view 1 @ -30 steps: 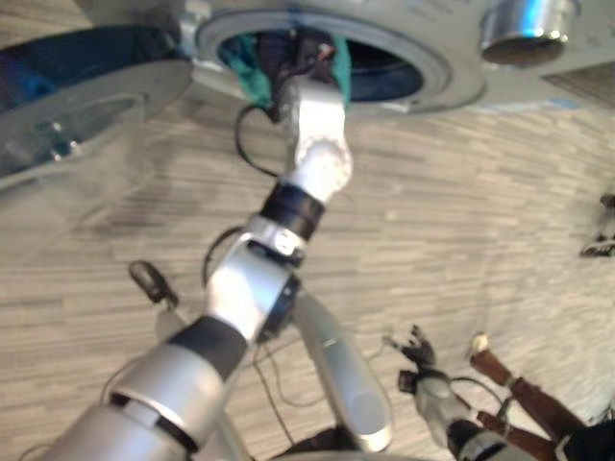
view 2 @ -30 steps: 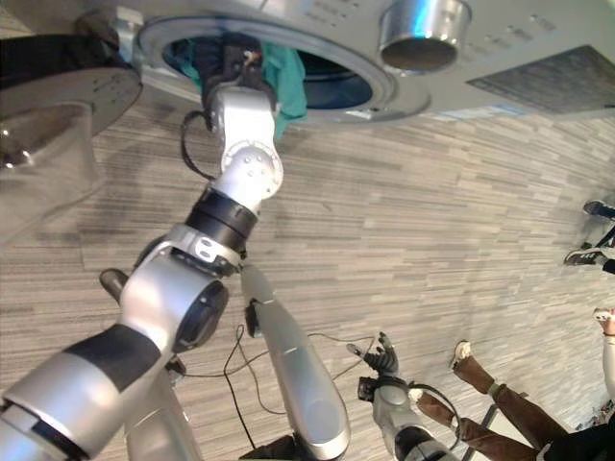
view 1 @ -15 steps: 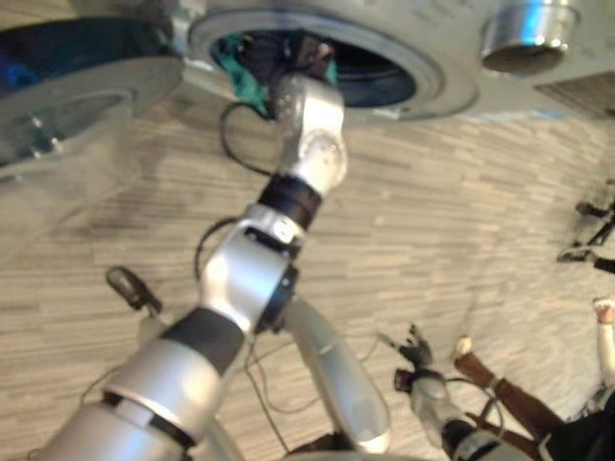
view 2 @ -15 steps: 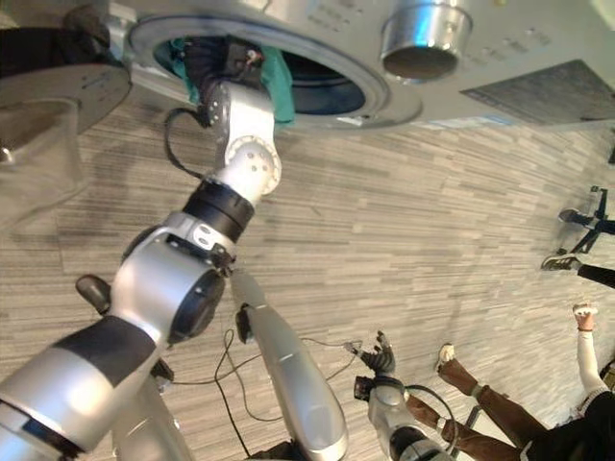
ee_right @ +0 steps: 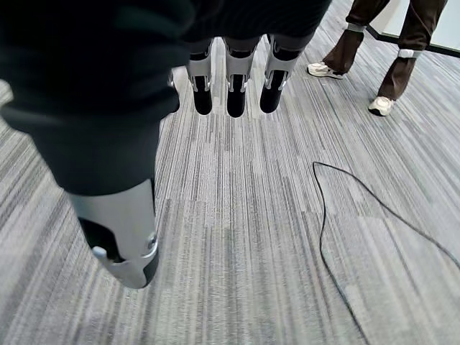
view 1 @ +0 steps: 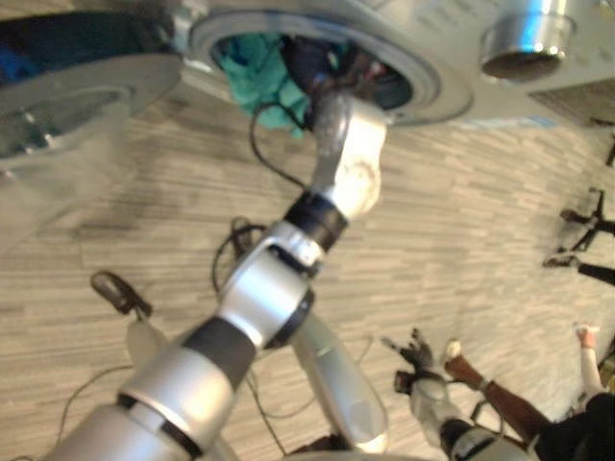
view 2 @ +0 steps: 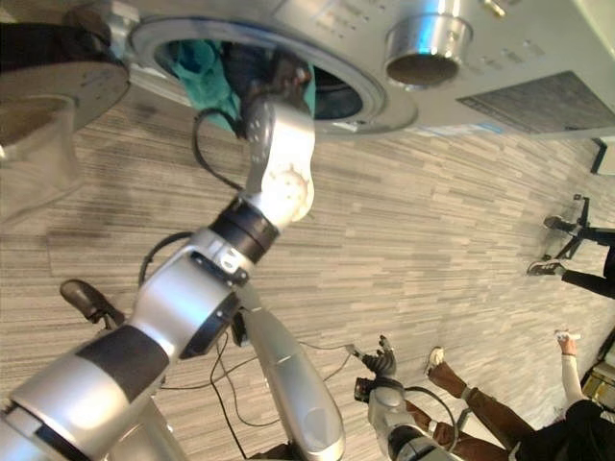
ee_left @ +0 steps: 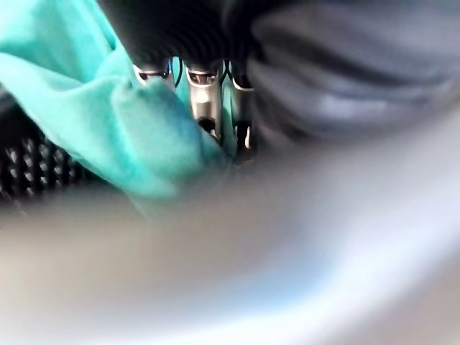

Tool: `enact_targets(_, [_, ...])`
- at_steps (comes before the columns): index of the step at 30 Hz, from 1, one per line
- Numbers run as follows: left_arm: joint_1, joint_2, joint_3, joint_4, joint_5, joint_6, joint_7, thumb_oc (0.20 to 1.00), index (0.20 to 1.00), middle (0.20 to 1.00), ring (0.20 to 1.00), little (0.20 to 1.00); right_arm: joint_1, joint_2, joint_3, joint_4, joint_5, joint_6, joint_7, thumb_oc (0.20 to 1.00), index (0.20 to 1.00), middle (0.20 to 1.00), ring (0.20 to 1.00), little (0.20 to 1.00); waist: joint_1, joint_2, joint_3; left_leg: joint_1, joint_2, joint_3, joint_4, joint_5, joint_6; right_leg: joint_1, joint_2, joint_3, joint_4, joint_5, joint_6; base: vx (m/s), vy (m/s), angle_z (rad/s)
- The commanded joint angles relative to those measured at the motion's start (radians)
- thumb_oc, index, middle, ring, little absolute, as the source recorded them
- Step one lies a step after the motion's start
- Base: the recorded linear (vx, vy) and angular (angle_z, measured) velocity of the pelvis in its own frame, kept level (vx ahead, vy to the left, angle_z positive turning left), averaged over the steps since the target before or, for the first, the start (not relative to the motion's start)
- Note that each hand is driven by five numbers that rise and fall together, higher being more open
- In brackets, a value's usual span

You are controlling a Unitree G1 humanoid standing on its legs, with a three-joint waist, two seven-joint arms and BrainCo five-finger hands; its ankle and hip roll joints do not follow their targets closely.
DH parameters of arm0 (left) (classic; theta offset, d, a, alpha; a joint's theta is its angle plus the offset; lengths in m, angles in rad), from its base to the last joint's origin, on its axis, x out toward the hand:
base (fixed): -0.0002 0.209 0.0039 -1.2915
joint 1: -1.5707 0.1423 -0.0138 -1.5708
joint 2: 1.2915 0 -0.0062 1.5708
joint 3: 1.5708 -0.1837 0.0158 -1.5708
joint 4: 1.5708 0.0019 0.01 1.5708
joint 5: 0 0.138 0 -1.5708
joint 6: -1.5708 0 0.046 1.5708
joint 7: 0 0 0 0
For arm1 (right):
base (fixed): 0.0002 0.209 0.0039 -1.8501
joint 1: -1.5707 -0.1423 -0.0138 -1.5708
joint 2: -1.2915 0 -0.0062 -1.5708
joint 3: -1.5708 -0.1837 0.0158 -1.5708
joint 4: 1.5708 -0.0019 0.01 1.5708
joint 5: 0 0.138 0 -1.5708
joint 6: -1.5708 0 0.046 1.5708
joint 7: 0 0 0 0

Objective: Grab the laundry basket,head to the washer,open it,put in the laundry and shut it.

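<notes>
Hanging low over the floor, right hand (ee_right: pixel 122 108) fingers (ee_right: pixel 228 79) straight, empty | left hand (ee_left: pixel 208 43) inside washer (view 2: pixel 480 67) opening, fingers against teal laundry (view 1: pixel 259 72), grip unclear | risk: cloth draping over rim, snagging on withdrawal, blocking open door (view 1: pixel 77 96).

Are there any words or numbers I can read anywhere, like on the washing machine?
None can be read.
The washer's control panel by the silver knob has small marks: too small and blurred to read.
The pale blue strip on the washer front: too blurred to read.
The green cloth at the left robot hand: no print showing.
</notes>
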Motion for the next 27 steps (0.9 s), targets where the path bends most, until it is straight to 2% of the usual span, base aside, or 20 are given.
enact_targets(1, [-0.07, -0.283, 0.024, 0.003, 0.058, -0.013, -0.028, 0.2, 0.2, 0.2, 0.2, 0.2, -0.019, -0.07, 0.009, -0.013, 0.076, 0.004, -0.041, 1.0, 1.0, 1.0, 1.0, 1.0, -0.016, 0.06, 0.048, 0.159, 0.125, 0.053, -0.021, -0.059, -0.061, -0.083, -0.001, -0.05, 0.171, -0.153, 0.093, 0.0, 0.0, 0.0])
enact_targets(6, [-0.029, -0.281, 0.029, 0.008, 0.057, -0.057, 0.01, 0.2, 0.2, 0.2, 0.2, 0.2, -0.017, -0.052, 0.008, -0.004, 0.122, -0.01, -0.045, 1.0, 1.0, 1.0, 1.0, 1.0, -0.001, 0.055, 0.068, 0.153, 0.12, 0.043, -0.021, -0.059, -0.055, -0.09, -0.007, -0.055, 0.178, -0.156, 0.095, 0.0, -0.014, 0.01])
enact_targets(15, [0.011, -0.293, 0.038, -0.022, 0.04, -0.121, 0.051, 0.2, 0.2, 0.2, 0.2, 0.2, -0.052, -0.019, 0.028, -0.026, 0.187, -0.028, -0.054, 1.0, 1.0, 1.0, 1.0, 1.0, 0.026, 0.067, 0.091, 0.113, 0.096, 0.016, -0.021, -0.064, -0.042, -0.116, -0.025, -0.067, 0.176, -0.161, 0.096, -0.01, -0.002, 0.04])
enact_targets(22, [-0.01, -0.315, 0.003, -0.026, 0.052, -0.111, 0.061, 0.2, 0.2, 0.2, 0.2, 0.2, -0.079, -0.018, 0.032, -0.048, 0.224, -0.038, -0.066, 1.0, 1.0, 1.0, 1.0, 1.0, 0.022, 0.065, 0.099, 0.099, 0.091, 0.02, -0.021, -0.063, -0.04, -0.135, -0.032, -0.069, 0.185, -0.159, 0.096, 0.0, -0.024, 0.03])
enact_targets(25, [-0.017, -0.308, -0.008, -0.012, 0.101, -0.107, 0.1, 0.2, 0.2, 0.2, 0.2, 0.2, -0.097, -0.014, 0.027, -0.049, 0.23, -0.045, -0.077, 1.0, 1.0, 1.0, 1.0, 1.0, 0.02, 0.06, 0.1, 0.101, 0.092, 0.025, -0.021, -0.063, -0.04, -0.139, -0.033, -0.066, 0.193, -0.161, 0.097, 0.0, -0.012, 0.0])
enact_targets(27, [-0.048, -0.289, -0.013, 0.009, 0.176, -0.113, 0.171, 0.2, 0.2, 0.2, 0.2, 0.2, -0.12, -0.012, 0.018, -0.04, 0.235, -0.052, -0.09, 1.0, 1.0, 1.0, 1.0, 1.0, 0.016, 0.053, 0.101, 0.105, 0.096, 0.036, -0.021, -0.062, -0.04, -0.149, -0.031, -0.062, 0.205, -0.162, 0.1, 0.0, 0.0, 0.0])
